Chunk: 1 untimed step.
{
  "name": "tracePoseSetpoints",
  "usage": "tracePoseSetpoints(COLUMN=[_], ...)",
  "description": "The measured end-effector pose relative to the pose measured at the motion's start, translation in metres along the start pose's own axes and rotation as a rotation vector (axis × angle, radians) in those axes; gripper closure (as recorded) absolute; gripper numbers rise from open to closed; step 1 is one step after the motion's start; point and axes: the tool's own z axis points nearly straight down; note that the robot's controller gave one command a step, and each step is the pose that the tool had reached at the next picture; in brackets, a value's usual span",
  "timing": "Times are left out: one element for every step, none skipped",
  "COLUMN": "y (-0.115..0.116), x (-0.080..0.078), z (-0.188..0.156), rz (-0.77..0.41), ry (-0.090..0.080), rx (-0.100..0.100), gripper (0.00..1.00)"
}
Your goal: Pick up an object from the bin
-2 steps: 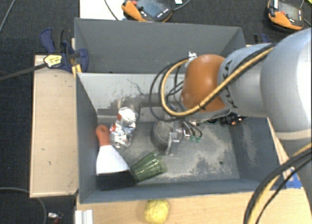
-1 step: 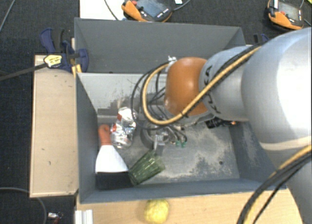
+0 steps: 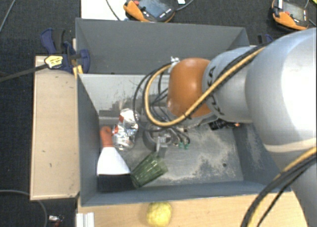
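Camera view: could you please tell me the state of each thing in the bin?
Green cup: tipped on its side.
Silver foil wad: crumpled.
White piece: the flat blade of a scraper, lying left of the cup.
Orange thing: the scraper's handle, in plain view left of the foil wad.
Claw: low, just above the cup.

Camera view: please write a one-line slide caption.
Gripper low in the grey bin, beside a green glass and crumpled foil.

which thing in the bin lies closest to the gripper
The dark green see-through cup, tipped on its side just below the gripper; the crumpled silver foil and the scraper with its orange handle and white blade lie further left.
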Motion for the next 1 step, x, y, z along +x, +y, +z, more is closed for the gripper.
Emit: tracePoseSetpoints(y=[-0.0001], x=[0.0046], z=[-0.0104], rz=[-0.002], ry=[0.009], rx=[0.001], gripper=[1.0])
